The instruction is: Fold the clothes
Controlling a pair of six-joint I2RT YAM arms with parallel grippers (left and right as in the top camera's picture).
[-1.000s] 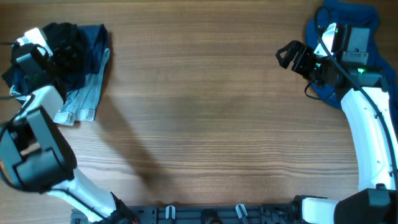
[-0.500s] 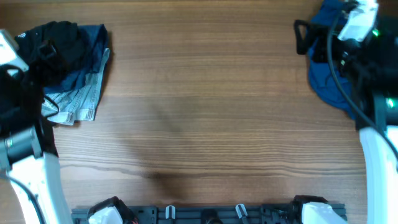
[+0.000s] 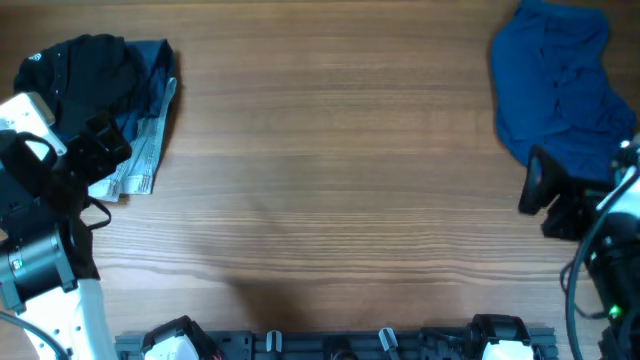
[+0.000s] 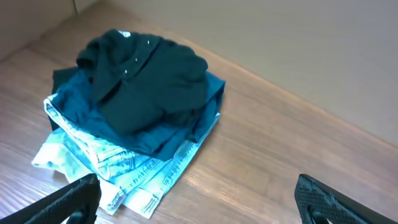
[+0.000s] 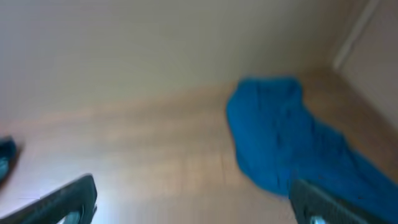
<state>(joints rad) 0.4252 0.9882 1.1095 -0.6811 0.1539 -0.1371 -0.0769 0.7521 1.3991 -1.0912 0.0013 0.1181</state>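
Note:
The black garment [image 3: 85, 68] lies crumpled on top of a pile at the table's far left corner. It also shows in the left wrist view [image 4: 146, 81], with small white marks on it. My left gripper [image 3: 98, 150] is open and empty, in front of the pile; in its wrist view the fingertips [image 4: 199, 202] are wide apart over the pile's edge and bare wood. My right gripper [image 3: 545, 190] is open and empty at the right edge, in front of a blue garment [image 3: 555, 85]. Its wrist view [image 5: 193, 199] is blurred.
Under the black garment lie a dark teal garment [image 3: 150, 75] and a light blue printed cloth [image 3: 130, 165]. The blue garment [image 5: 286, 137] is heaped at the far right corner. A rail with clips [image 3: 330, 342] runs along the front edge.
Both arms have pulled back from the far corners toward the front edge. The left gripper has left the pile and the right gripper has left the blue garment. Neither cloth pile moved.

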